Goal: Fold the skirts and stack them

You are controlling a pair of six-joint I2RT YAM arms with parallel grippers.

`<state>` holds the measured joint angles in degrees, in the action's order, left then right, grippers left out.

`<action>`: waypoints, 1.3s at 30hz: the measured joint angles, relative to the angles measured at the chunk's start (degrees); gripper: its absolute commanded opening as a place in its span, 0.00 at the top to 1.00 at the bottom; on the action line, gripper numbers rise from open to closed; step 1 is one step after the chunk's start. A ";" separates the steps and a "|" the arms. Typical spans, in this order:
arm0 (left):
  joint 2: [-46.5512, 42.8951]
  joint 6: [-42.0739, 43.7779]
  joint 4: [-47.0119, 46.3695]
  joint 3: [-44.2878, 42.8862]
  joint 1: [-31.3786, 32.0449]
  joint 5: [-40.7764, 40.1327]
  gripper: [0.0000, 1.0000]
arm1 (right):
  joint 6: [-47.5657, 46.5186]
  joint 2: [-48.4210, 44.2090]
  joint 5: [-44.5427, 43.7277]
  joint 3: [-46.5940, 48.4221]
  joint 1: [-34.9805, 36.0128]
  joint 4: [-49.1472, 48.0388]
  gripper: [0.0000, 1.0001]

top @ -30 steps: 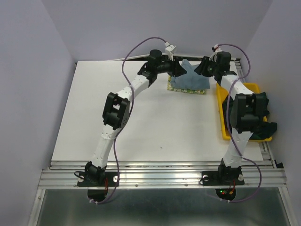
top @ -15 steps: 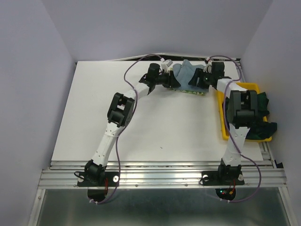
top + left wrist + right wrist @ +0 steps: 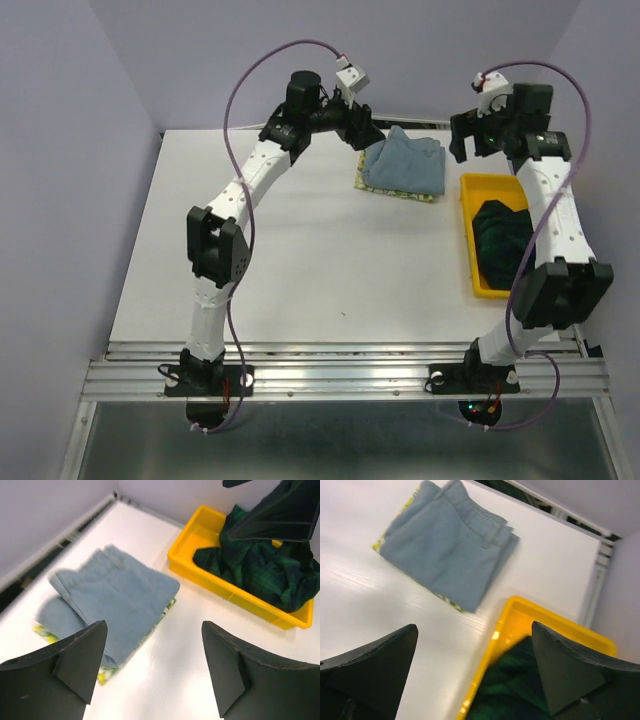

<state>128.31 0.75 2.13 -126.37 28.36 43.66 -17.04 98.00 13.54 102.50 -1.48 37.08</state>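
White counter (image 3: 300, 260) is stretching between pale lilac walls. Along its right edge, the yellow tray (image 3: 468, 240) is holding the plaid skirt (image 3: 500, 235), which is lying crumpled in a heap. Just left of the tray's far end and apart from it, the blue-grey skirt (image 3: 408, 168) is lying folded on the lemon-print skirt (image 3: 400, 195), close to the far edge. Broad counter is spreading left and near of this stack. The left jaws and right jaws are hanging released above, grasping nothing.
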 measured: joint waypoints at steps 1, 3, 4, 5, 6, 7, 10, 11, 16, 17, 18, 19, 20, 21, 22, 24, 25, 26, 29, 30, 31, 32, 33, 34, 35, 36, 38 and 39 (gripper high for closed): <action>-2.69 2.40 2.08 0.00 -0.11 -0.44 0.10 | -2.58 -2.84 -0.72 -0.50 -0.98 2.05 0.00; -7.96 7.96 6.67 0.00 -0.39 -1.33 0.09 | -8.76 -7.65 -1.22 -2.38 -4.11 6.58 0.00; -10.62 10.14 8.83 0.31 -0.61 -1.95 0.09 | -11.54 -9.53 -1.51 -3.02 -6.38 9.09 0.00; -13.20 12.83 11.45 1.14 -0.96 -2.49 0.09 | -14.27 -10.60 -1.81 -3.50 -8.92 12.55 0.00; -14.69 14.16 13.20 1.88 -1.25 -2.69 0.09 | -17.88 -11.02 -2.14 -4.09 -11.54 16.13 0.00; -16.65 15.78 15.10 3.50 -2.01 -2.71 0.09 | -19.98 -10.97 -2.32 -4.48 -13.62 18.16 0.00; -19.26 19.37 20.11 9.16 -4.96 -2.14 0.04 | -29.07 -10.23 -5.01 -9.70 -19.02 24.68 0.00; -19.37 19.85 21.20 10.54 -6.16 -2.05 0.02 | -30.60 -9.99 -5.49 -11.82 -19.78 26.03 0.00; -18.51 21.29 26.69 18.38 -11.32 -2.29 0.01 | -37.42 -9.31 -6.78 -26.43 -19.39 25.77 0.00; -18.51 21.24 27.47 19.39 -12.02 -2.34 0.01 | -37.73 -8.87 -6.91 -28.06 -19.26 25.09 0.00; -18.53 21.24 27.82 19.93 -12.37 -2.38 0.01 | -37.99 -7.78 -7.13 -29.92 -19.17 23.89 0.00; -18.53 21.24 27.85 20.28 -12.55 -2.40 0.01 | -38.14 -6.27 -7.28 -31.17 -19.15 22.67 0.00; -18.58 21.24 27.67 20.81 -12.61 -2.38 0.01 | -38.07 -4.20 -7.54 -31.69 -19.15 21.16 0.00; -18.64 21.24 27.69 21.05 -12.57 -2.38 0.01 | -37.75 -2.21 -7.93 -31.93 -19.12 19.17 0.06; -18.91 21.20 27.21 21.88 -12.41 -2.40 0.01 | -37.57 -0.94 -8.07 -31.95 -19.12 17.94 0.13; -19.45 21.05 27.10 23.50 -12.22 -2.62 0.01 | -37.11 1.73 -8.76 -31.95 -19.12 15.37 0.28; -19.74 20.98 26.86 24.15 -12.17 -2.80 0.02 | -36.85 2.58 -9.11 -31.95 -19.12 14.23 0.45; -19.96 20.85 26.69 24.59 -12.09 -2.99 0.02 | -36.70 2.93 -9.33 -31.95 -19.12 13.35 0.53; -21.11 20.33 25.68 26.08 -11.96 -3.72 0.01 | -36.59 3.04 -10.47 -31.82 -19.12 12.00 0.97; -21.55 19.91 25.27 26.45 -11.96 -3.98 0.02 | -36.00 3.04 -10.69 -31.56 -19.12 12.11 0.99; -22.08 19.26 24.79 26.69 -11.98 -4.48 0.01 | -35.78 3.04 -10.82 -31.23 -19.12 12.00 0.99; -22.80 18.05 23.10 27.28 -12.13 -5.14 0.01 | -35.45 2.97 -10.82 -30.49 -19.23 12.02 0.99; -23.52 17.18 21.94 27.87 -12.31 -5.57 0.01 | -34.86 2.86 -10.71 -29.44 -19.41 12.39 0.99; -24.44 16.00 19.93 28.89 -12.52 -5.99 0.01 | -34.42 2.86 -10.51 -28.15 -19.56 12.85 0.99; -26.58 13.60 16.90 31.04 -13.29 -6.40 0.01 | -33.55 2.60 -10.08 -26.53 -19.71 13.44 0.99; -27.26 12.74 15.43 31.95 -13.62 -6.54 0.01 | -33.07 2.43 -9.84 -25.44 -19.85 13.57 0.99; -31.36 7.91 9.35 35.82 -16.22 -7.02 0.01 | -31.39 0.94 -9.16 -20.39 -20.26 14.82 0.99; -32.68 5.46 7.34 36.72 -17.53 -7.17 0.01 | -30.36 0.17 -8.63 -17.57 -20.35 15.23 0.99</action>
<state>95.64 6.22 9.47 -89.65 10.83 36.49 -47.40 98.17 4.91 84.93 -21.82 52.31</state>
